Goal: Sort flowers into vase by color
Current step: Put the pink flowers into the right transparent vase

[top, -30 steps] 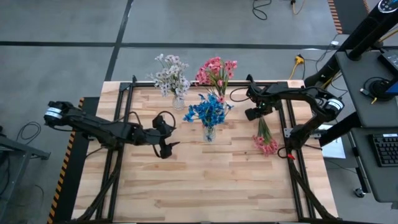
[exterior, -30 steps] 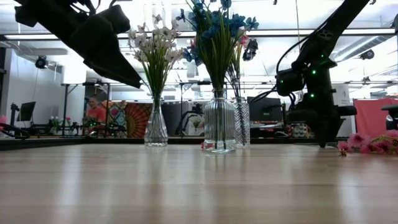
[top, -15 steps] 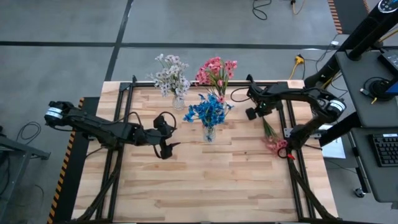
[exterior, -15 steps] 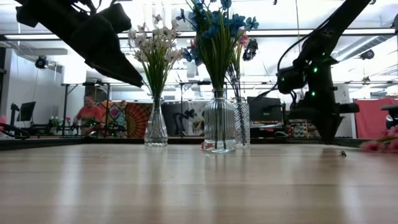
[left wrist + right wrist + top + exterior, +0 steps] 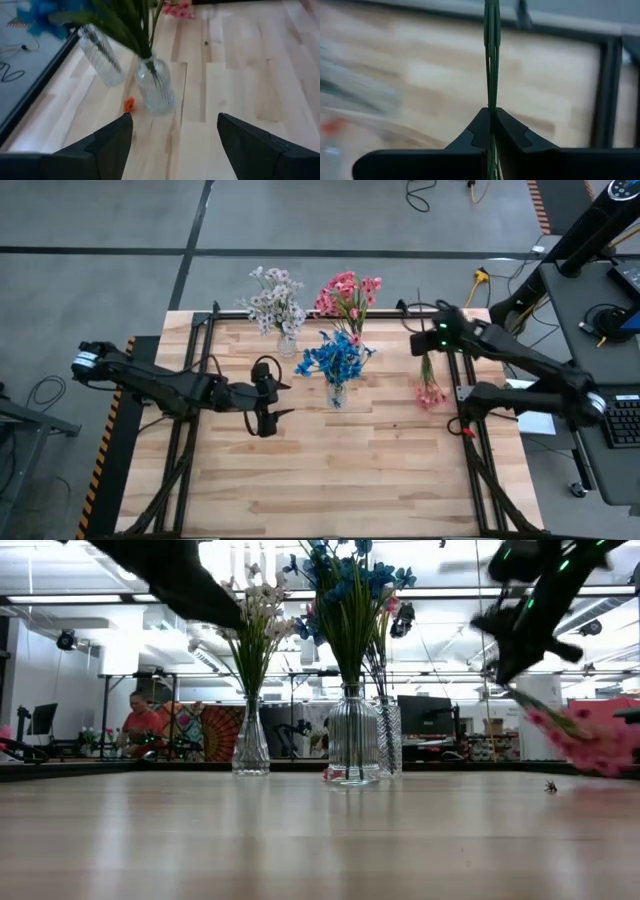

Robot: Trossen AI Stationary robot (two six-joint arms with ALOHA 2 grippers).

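The pink flower spray (image 5: 430, 388) is up off the surface (image 5: 330, 470) now, where a second ago it lay flat near the right edge. It hangs blossoms-down from the right gripper (image 5: 430, 348), whose fingers have clamped tight on the thin green stem (image 5: 492, 55). That's the pick made, so what remains looks like carrying it over to the pink bunch (image 5: 348, 292) at the back. The blue bunch (image 5: 336, 357) stands in its glass vase (image 5: 352, 746) mid-surface, the white bunch (image 5: 275, 300) back left. The spray dangles close to the right-hand frame rail (image 5: 466, 395), so there's little room that side; the open way in is leftward, across bare wood. The left gripper (image 5: 272, 402) waits over the middle-left, fingers spread, holding nothing, just beside the blue vase. Plenty of clear board in front.
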